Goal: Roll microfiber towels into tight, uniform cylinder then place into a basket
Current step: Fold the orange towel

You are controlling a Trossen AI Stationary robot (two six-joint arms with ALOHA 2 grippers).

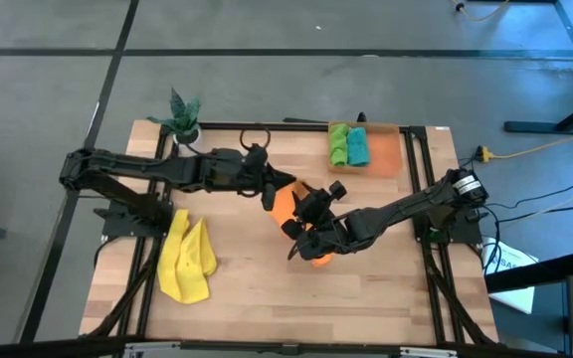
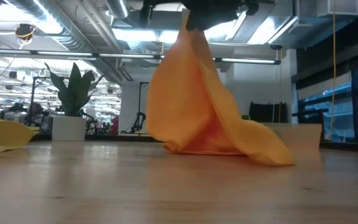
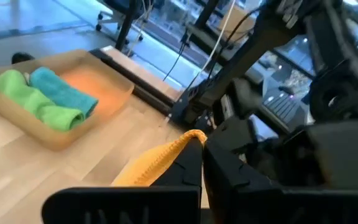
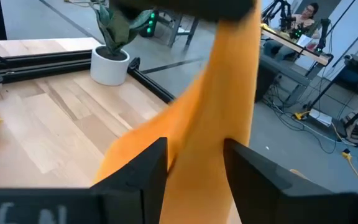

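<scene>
At about nine o'clock on the wooden table [image 1: 257, 288] lies the yellow towel [image 1: 186, 261], crumpled and loose, well apart from both arms. Toward eleven o'clock stands a small potted plant [image 1: 181, 115] at the table's far edge. The left gripper [image 1: 270, 196] reaches in from the nine o'clock side to the table's middle, its fingers [image 3: 188, 168] pressed fully together on a top corner of the orange towel [image 2: 197, 106], which it holds lifted. In the low view that towel hangs as a tall cone from the pinch, its lower folds spread on the wood. The right gripper [image 1: 304, 242] comes in from three o'clock and sits just at the five o'clock side of the left one, its fingers [image 4: 143, 168] standing partly open with the hanging orange cloth running between them; whether they touch it cannot be told. At one o'clock, against the far edge, the basket [image 1: 389, 154] holds the green towel [image 1: 338, 145] and the teal towel [image 1: 358, 146], both rolled, lying side by side and touching in its nine o'clock half.
</scene>
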